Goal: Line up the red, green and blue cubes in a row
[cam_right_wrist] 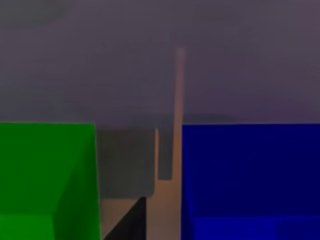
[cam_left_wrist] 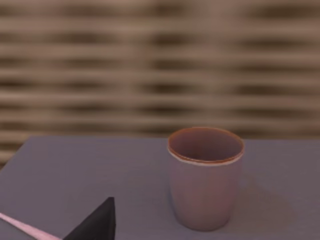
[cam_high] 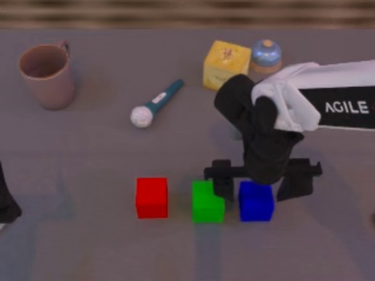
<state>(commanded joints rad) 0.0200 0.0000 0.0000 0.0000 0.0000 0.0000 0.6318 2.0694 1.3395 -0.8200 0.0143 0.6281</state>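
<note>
Right gripper (cam_high: 256, 181) straddles blue cube (cam_high: 256, 201), fingers apart; row complete beside green (cam_high: 207, 202), red (cam_high: 152, 197). Next: lift clear.

Place: rendered simulation tabletop, not a real room
Surface: flat grey table (cam_high: 88, 234)
Backdrop: striped tan wall (cam_left_wrist: 160, 65)
Props: mug (cam_high: 47, 75), toy microphone (cam_high: 156, 104), bell (cam_high: 266, 55), yellow cube (cam_high: 225, 63)
Arm lettering: "AGILE"

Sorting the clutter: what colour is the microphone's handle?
Teal, with a white head; the microphone shows best in the top view.
</note>
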